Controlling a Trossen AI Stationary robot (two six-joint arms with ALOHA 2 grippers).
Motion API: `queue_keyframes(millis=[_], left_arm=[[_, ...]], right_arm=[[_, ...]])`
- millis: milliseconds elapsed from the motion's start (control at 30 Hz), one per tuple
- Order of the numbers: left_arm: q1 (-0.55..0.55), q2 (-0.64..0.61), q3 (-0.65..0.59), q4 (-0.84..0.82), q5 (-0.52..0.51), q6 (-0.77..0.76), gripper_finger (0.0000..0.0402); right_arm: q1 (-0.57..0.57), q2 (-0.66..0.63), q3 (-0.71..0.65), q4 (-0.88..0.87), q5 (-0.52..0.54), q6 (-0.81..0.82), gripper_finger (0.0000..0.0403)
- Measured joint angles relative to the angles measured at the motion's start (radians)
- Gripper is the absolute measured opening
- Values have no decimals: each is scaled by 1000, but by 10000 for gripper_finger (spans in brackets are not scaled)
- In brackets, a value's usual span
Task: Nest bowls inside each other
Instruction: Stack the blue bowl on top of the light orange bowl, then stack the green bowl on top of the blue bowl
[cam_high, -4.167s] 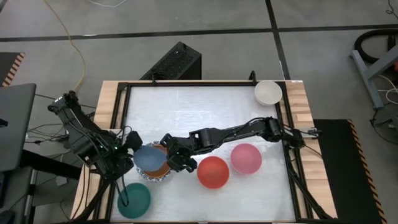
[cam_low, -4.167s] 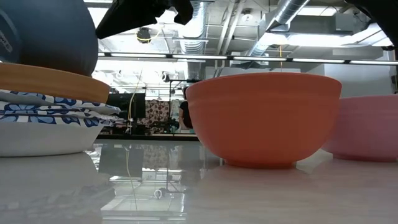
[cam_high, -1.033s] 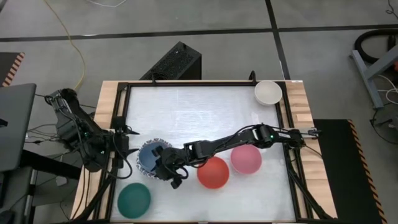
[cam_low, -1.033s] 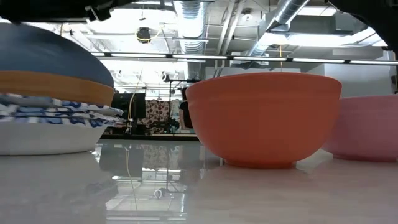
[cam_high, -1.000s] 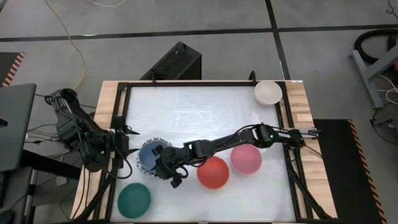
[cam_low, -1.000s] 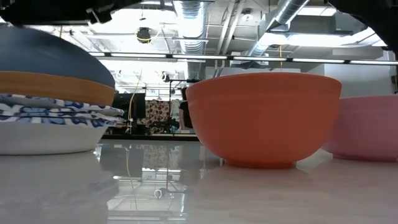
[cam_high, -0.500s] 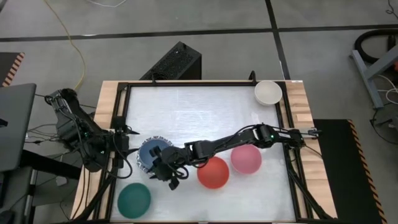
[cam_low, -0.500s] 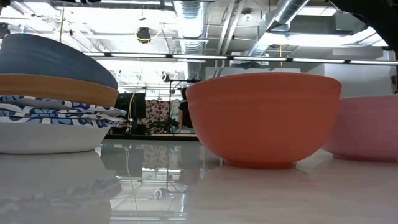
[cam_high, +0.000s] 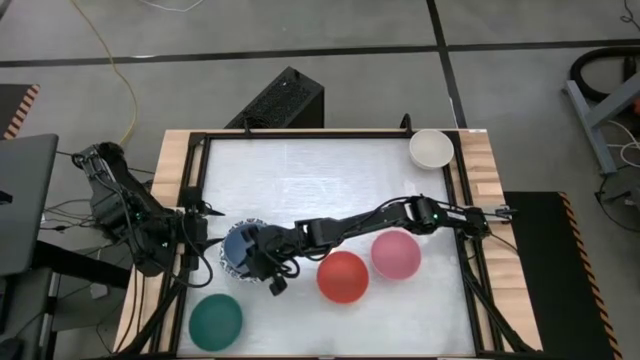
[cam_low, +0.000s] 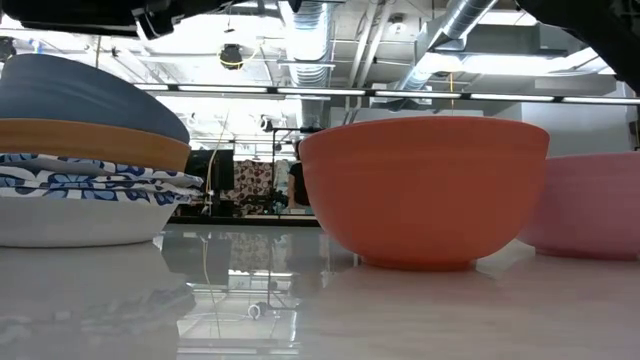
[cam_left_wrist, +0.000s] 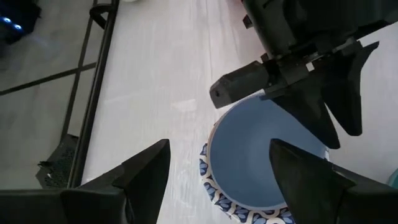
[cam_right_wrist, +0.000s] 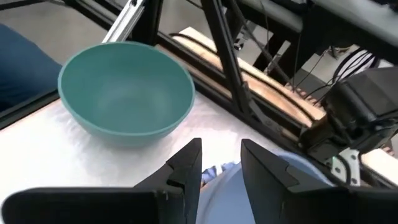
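- The stack (cam_high: 240, 252) is the landmark: a blue bowl (cam_low: 85, 90) sits on top, nested in an orange bowl (cam_low: 90, 145), with white blue-rimmed bowls (cam_low: 80, 200) under them.
- The stack stands on the table (cam_high: 320, 170) near its left edge, toward the front.
- The right gripper (cam_high: 268, 262) hangs over the stack's right side, its arm reaching across from the table's right edge.
- In the right wrist view its fingers (cam_right_wrist: 186, 165) stand partly apart with a gap between them, above the blue bowl's rim and holding nothing.
- The left gripper (cam_high: 200, 222) waits just left of the stack, at the table's left rail; its fingers (cam_left_wrist: 140, 171) are spread wide and empty.
- The green bowl (cam_high: 216, 321) sits in front of the stack, near the front left corner.
- The red bowl (cam_high: 343, 277) stands to the right of the stack, and the pink bowl (cam_high: 396, 254) is just beyond the red one.
- The cream bowl (cam_high: 432, 149) sits well apart from the stack, at the far right corner.
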Motion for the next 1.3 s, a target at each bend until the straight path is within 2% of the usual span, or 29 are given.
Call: queue_keyframes(millis=[1300], left_arm=[[0, 2, 0, 8, 12, -25, 263]], right_arm=[[-21, 30, 12, -64, -45, 19, 131]])
